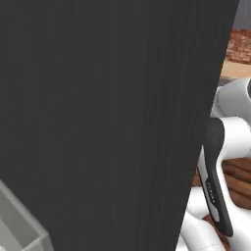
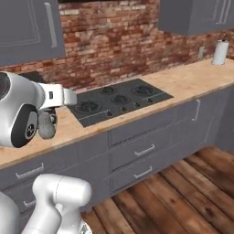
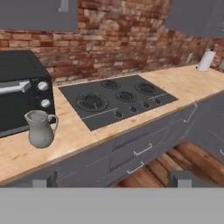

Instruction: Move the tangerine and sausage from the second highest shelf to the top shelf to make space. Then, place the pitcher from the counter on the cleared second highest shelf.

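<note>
The pitcher (image 3: 40, 128) stands upright on the counter (image 3: 183, 85), just in front of the black microwave (image 3: 22, 89) and to the left of the black cooktop (image 3: 116, 99), with its handle turned toward the cooktop and its spout away from it. In the right base view the same grey jug shows partly behind the robot's white arm, near the left end of the worktop. The gripper (image 3: 112, 179) hangs well back from the counter, its two dark fingertips (image 3: 183, 178) standing as wide apart as they go and holding nothing. The pitcher looks like a stiff, one-piece vessel of dull metal or glazed clay, so it should not give under the pads, though its smooth rounded belly could slip if squeezed there. The narrower neck just under the flared rim seems the safest place to take hold, since the flare would stop it sliding down out of the grasp; the thin handle is a poorer choice and could let it swing. It appears small and probably light, with its widest part low down. A paper towel roll (image 3: 205, 60) stands far down the counter, well clear. A dark slab, likely the fridge door (image 1: 108, 122), fills the left base view.
</note>
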Tool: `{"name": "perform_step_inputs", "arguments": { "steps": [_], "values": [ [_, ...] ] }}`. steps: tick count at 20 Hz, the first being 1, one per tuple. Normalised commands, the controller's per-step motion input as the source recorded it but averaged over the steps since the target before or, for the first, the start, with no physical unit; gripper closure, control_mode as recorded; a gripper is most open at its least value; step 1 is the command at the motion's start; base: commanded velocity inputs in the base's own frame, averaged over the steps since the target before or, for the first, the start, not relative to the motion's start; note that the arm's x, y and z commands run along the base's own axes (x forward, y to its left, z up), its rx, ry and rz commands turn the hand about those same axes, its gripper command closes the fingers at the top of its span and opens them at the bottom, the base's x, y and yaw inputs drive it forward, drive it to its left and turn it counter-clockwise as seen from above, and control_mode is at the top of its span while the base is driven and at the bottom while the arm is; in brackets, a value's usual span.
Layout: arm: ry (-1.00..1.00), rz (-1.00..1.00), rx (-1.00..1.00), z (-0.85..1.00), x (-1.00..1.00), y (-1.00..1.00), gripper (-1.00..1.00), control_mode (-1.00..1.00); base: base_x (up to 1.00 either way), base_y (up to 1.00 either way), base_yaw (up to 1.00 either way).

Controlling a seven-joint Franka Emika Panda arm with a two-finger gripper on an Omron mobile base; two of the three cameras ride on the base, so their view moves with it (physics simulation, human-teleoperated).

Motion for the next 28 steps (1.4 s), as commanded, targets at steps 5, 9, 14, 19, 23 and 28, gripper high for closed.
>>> {"name": "perform_step_inputs", "arguments": {
  "steps": [5, 9, 14, 19, 23, 28],
  "values": [
    [0.0, 0.0, 0.0, 0.0, 0.0, 0.0, -1.0, 1.0, 0.42, 0.07, 0.62],
    [0.0, 0.0, 0.0, 0.0, 0.0, 0.0, -1.0, 1.0, 0.28, 0.0, 0.62],
    [0.0, 0.0, 0.0, 0.0, 0.0, 0.0, -1.0, 1.0, 0.23, 0.0, 0.6],
    [0.0, 0.0, 0.0, 0.0, 0.0, 0.0, -1.0, 1.0, 0.21, -0.22, 0.56],
    [0.0, 0.0, 0.0, 0.0, 0.0, 0.0, -1.0, 1.0, 0.02, -0.72, 0.38],
    [0.0, 0.0, 0.0, 0.0, 0.0, 0.0, -1.0, 1.0, 0.0, -0.96, 0.21]
  ]
}}
